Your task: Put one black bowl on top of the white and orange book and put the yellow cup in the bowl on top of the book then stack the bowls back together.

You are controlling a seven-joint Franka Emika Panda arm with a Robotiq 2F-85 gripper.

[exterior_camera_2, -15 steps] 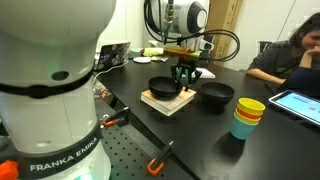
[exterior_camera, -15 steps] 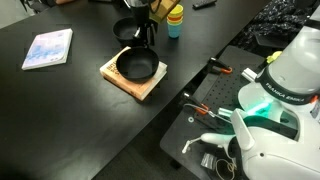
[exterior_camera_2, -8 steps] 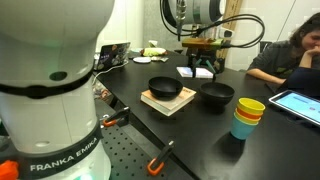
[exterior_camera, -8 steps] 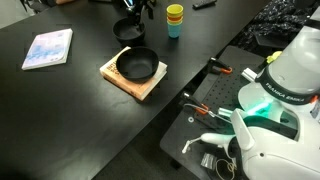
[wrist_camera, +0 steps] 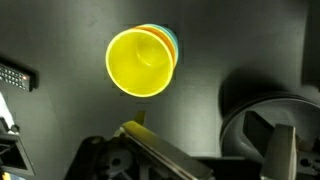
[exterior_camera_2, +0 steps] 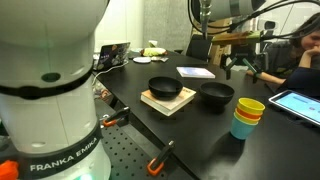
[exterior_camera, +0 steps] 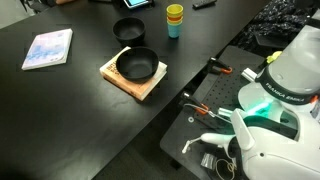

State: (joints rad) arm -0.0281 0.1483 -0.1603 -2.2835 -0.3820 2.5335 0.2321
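Observation:
One black bowl (exterior_camera: 137,65) (exterior_camera_2: 166,88) sits on the white and orange book (exterior_camera: 122,82) (exterior_camera_2: 160,104). The other black bowl (exterior_camera: 129,29) (exterior_camera_2: 215,94) rests on the table beside it. The yellow cup (exterior_camera: 175,12) (exterior_camera_2: 250,107) (wrist_camera: 140,62) tops a stack of an orange and a teal cup. My gripper (exterior_camera_2: 243,70) (wrist_camera: 215,150) hangs open and empty high over the table, above and a little behind the cup stack. In the wrist view the cup's mouth faces me and a bowl (wrist_camera: 262,112) lies partly behind one finger (wrist_camera: 280,142). The gripper is outside the frame of the exterior view that looks down on the table.
A thin pale blue booklet (exterior_camera: 47,48) lies far off on the black table (exterior_camera: 70,110). A person with a tablet (exterior_camera_2: 298,103) sits near the cups. A remote (wrist_camera: 15,78) lies by the stack. Tools and clamps (exterior_camera: 205,100) line the table edge beside the robot base (exterior_camera_2: 50,110).
The gripper let go of the bowl on the book, opened wide, rose and travelled over to above the cup stack. The bowl stays on the book.

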